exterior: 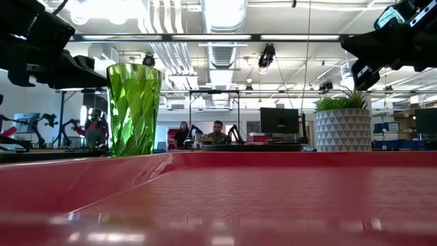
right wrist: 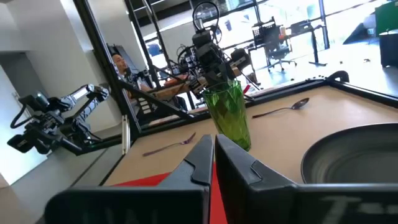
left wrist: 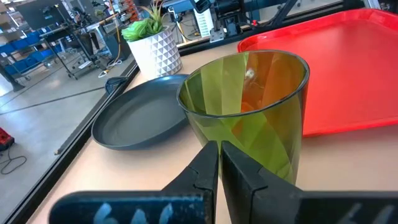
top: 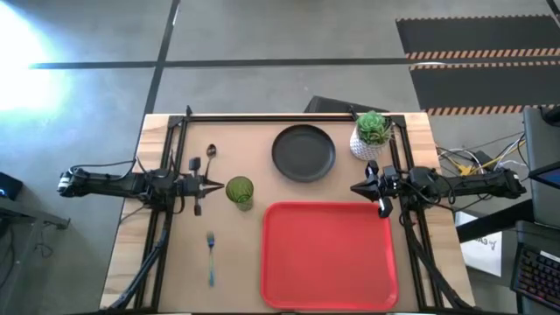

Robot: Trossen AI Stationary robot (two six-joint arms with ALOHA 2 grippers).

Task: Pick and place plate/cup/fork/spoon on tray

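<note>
The green cup stands upright on the table, left of the red tray; it also shows in the left wrist view. The black plate lies behind the tray. The spoon lies at the far left, and the blue-handled fork at the near left. My left gripper is shut and empty. It points at the cup's left side from just short of it. My right gripper is shut and empty above the tray's far right edge.
A white pot with a green plant stands at the far right, beside the plate. Black frame rails run along the table's left, right and far sides. People sit in the room beyond the table.
</note>
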